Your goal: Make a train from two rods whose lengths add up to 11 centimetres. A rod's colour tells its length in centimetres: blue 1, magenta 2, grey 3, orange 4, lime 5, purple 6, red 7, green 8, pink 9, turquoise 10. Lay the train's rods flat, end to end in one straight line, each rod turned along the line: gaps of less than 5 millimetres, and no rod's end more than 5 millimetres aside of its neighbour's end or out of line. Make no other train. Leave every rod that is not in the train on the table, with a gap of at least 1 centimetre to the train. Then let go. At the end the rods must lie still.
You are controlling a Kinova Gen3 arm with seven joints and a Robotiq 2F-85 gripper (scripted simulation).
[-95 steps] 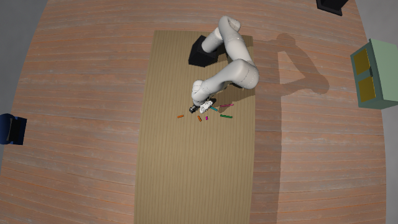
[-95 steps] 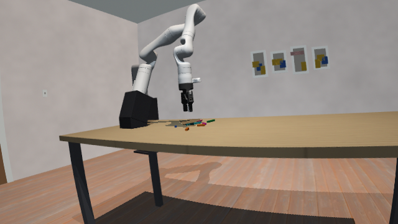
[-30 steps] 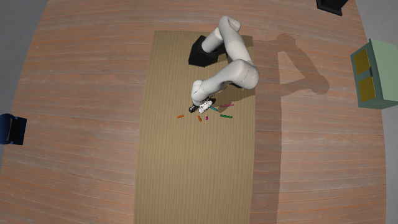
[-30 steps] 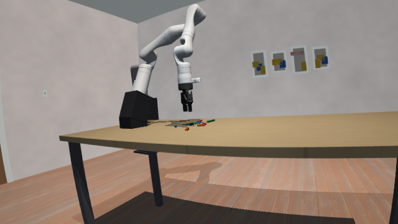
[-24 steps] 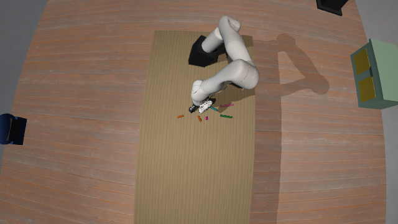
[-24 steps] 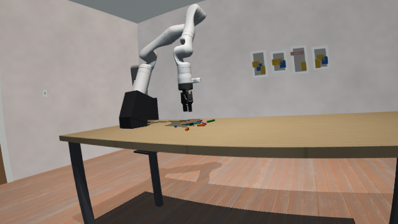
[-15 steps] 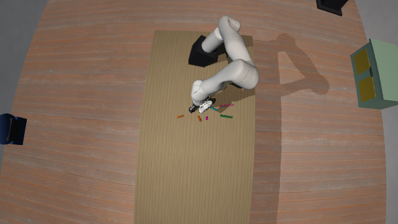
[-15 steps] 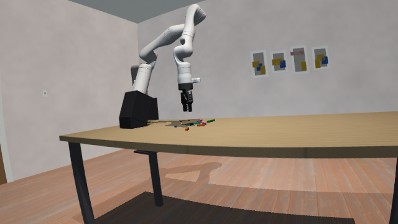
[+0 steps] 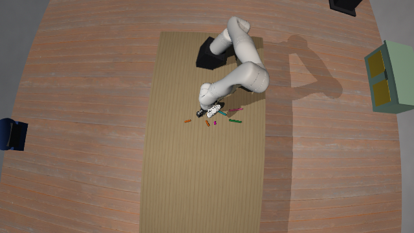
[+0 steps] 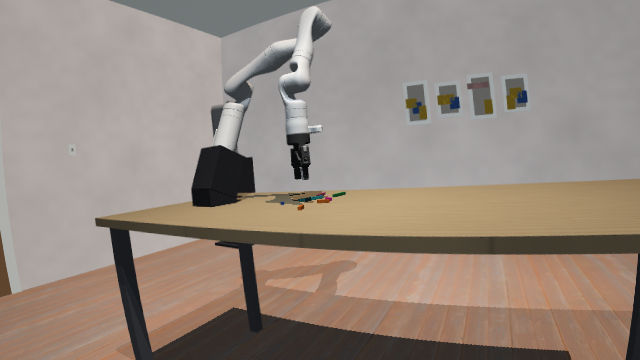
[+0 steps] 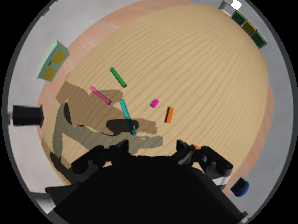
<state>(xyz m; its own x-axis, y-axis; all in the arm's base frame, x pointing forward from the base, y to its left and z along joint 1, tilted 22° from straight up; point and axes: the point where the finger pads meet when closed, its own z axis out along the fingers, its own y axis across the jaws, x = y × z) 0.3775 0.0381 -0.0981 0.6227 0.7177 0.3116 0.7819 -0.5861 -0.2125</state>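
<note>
Turquoise marks the longest rod [image 9: 222, 112] [image 10: 317, 198] [image 11: 127, 115], which lies flat on the wooden desk [image 9: 194, 178] [image 10: 450, 215] [image 11: 200, 60], partly under the arm's shadow in the wrist view. Above the desk hangs the gripper [image 9: 200, 113] [image 10: 301, 177] [image 11: 152, 145], pointing down, its fingers spread wide with nothing between them. The white arm [image 9: 244, 48] [image 10: 267, 57] reaches out from its black base [image 9: 204, 61] [image 10: 207, 175].

A pink rod [image 9: 236, 109] [image 10: 321, 194] [image 11: 100, 95] rests near the turquoise one, partly shaded, and a green rod [image 9: 235, 121] [image 10: 339, 194] [image 11: 118, 77] lies apart from both. The short magenta rod [image 9: 215, 123] [image 10: 328, 199] [image 11: 155, 103] sits near the inner orange rod [image 9: 207, 123] [image 10: 324, 201] [image 11: 169, 115], with a gap between them. Farther off is the outer orange rod [image 9: 187, 121] [image 10: 300, 207] [image 11: 197, 147], mostly hidden by a finger in the wrist view. A tiny blue rod [image 10: 282, 203] shows in the exterior view, on the side toward the base. In the top and wrist views, the visible rods lie separately, pointing various ways; the train is still to be made.

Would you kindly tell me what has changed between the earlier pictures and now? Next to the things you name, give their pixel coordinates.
Nothing has clearly changed: no rod has visibly moved, and nothing was taken hold of or let go. At most the tool [image 9: 200, 113] [image 10: 301, 178] [image 11: 152, 145] has turned very slightly, too little to be sure. It stays open above the table [image 9: 194, 181] [image 10: 450, 215] [image 11: 210, 75], with the green rod [image 9: 235, 121] [image 10: 339, 194] [image 11: 118, 77] and magenta rod [image 9: 215, 123] [image 10: 328, 199] [image 11: 155, 103] apart as before.
</note>
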